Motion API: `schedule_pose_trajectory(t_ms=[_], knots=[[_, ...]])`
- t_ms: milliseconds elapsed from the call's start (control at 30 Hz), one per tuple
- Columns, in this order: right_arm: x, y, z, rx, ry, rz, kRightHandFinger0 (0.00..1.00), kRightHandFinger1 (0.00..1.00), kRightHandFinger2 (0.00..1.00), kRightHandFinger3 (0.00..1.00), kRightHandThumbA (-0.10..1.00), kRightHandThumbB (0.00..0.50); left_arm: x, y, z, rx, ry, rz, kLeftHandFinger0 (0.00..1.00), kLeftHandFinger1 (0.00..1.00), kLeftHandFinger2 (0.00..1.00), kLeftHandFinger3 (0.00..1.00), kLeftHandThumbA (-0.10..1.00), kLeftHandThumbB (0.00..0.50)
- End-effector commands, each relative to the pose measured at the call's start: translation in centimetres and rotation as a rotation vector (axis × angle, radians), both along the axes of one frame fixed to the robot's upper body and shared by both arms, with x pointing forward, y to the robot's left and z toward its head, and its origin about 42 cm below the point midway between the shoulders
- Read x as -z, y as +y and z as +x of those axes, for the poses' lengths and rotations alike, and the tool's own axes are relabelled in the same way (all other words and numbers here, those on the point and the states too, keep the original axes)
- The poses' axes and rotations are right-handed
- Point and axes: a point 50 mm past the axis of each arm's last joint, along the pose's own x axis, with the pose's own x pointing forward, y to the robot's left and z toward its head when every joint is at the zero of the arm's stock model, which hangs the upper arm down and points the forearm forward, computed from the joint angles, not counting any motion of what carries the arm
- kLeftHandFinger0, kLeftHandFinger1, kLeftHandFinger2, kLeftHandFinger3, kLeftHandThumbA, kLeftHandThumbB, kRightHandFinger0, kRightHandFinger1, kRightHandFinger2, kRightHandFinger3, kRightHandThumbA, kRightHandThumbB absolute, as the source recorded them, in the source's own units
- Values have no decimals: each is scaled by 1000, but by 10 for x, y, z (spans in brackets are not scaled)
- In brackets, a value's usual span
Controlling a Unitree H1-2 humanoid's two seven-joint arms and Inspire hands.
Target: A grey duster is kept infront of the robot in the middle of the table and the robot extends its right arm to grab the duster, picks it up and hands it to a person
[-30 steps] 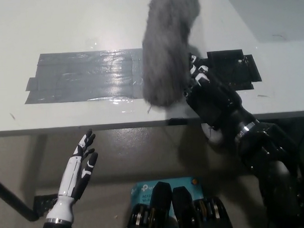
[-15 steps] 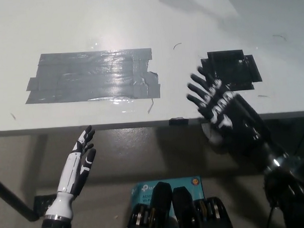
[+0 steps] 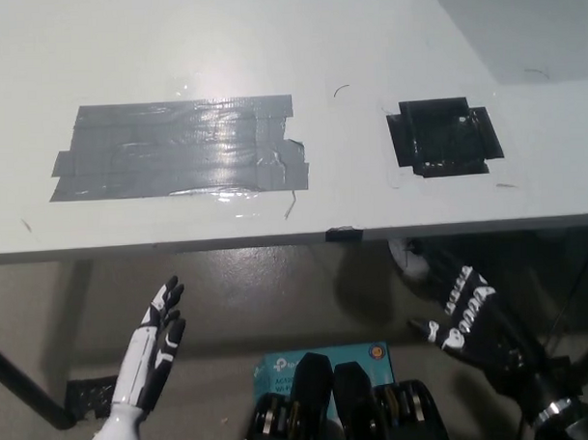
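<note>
Below the white table's [image 3: 275, 225] near edge, the black right hand [image 3: 461, 311] hangs empty, fingers apart; the white left hand [image 3: 155, 341] rests likewise, fingers spread. The grey duster is out of view. Handover appears complete; nothing remains but rest.

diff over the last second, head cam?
The grey duster that the right robot hand held above the table a second ago is out of view: let go by half a second ago, fingers spread. That hand then pulled back, down below the table edge. The left robot hand stayed low and open; grey tape patch and black patch unmoved.
</note>
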Motion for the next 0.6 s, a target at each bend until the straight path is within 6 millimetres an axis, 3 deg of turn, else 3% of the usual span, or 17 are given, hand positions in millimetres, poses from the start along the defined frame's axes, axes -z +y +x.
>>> schedule_pose_trajectory(t_ms=[0, 100, 333, 433, 567], knots=[[7, -5, -1, 25, -165, -212, 1000, 1000, 1000, 1000, 1000, 239, 2, 0, -14, -9, -32, -9, 955, 1000, 1000, 1000, 1000, 253], [10, -1, -2, 17, -180, -236, 1000, 1000, 1000, 1000, 1000, 287, 4, -1, -17, -12, -24, -23, 953, 1000, 1000, 1000, 1000, 263], [9, 2, 1, 4, -209, -265, 1000, 1000, 1000, 1000, 1000, 291, 2, -2, -15, -13, -30, -25, 948, 1000, 1000, 1000, 1000, 266], [7, 2, 5, 4, -219, -302, 1000, 1000, 1000, 1000, 1000, 329, 0, -3, -12, -7, -37, -28, 944, 1000, 1000, 1000, 1000, 267], [8, 3, 6, 1, -228, -349, 1000, 1000, 1000, 1000, 1000, 332, 1, -2, -12, -12, -33, -30, 940, 1000, 1000, 1000, 1000, 261]])
